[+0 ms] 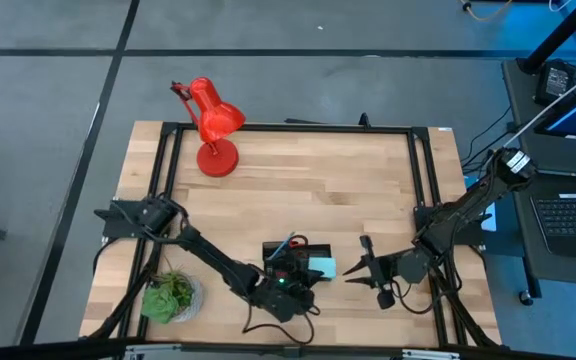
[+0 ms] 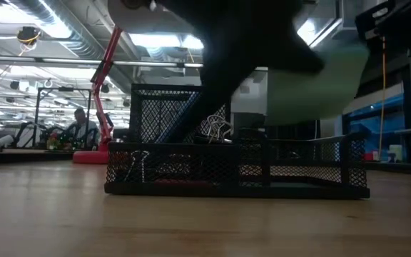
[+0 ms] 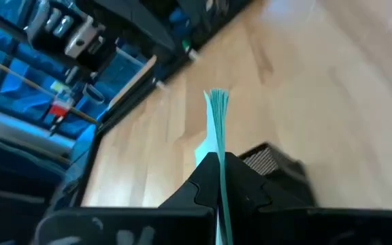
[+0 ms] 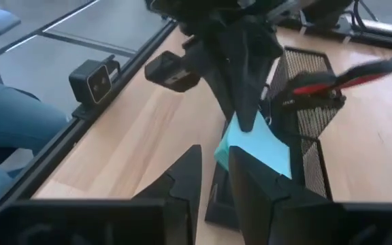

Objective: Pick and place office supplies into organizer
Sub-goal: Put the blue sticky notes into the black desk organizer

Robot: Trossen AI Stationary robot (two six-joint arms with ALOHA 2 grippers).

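Working from the organizer (image 1: 286, 262) as my reference, starting left of it: my left arm reaches in from the plant (image 1: 171, 294) side, and its fingers (image 3: 203, 184) are clenched on the edge of the light blue notepad (image 3: 218, 129), pinching it so the sheets stand on edge. In the high view the notepad (image 1: 320, 267) sits right at the organizer's right-hand side, and from bench level it hangs above the low compartment on that side, not yet resting in the mesh. I judge this the placing step, and doing it well means lowering slowly until the bottom edge of the pad is inside the low wall before I let go; released from this height it could tip out onto the bench (image 1: 318, 185). I would also keep the pad square to the compartment so a corner does not catch the wire rim. The tall section already holds the red-handled scissors (image 4: 315, 85) and a blue pen (image 1: 284, 243), so I must steer clear of their handles. Just right of the organizer, my right gripper (image 1: 353, 270) waits close by, pointing toward the pad with its fingers (image 4: 186, 178) slightly apart and holding nothing; I would leave it there or draw it back, since it is near enough to brush the pad as it goes down.
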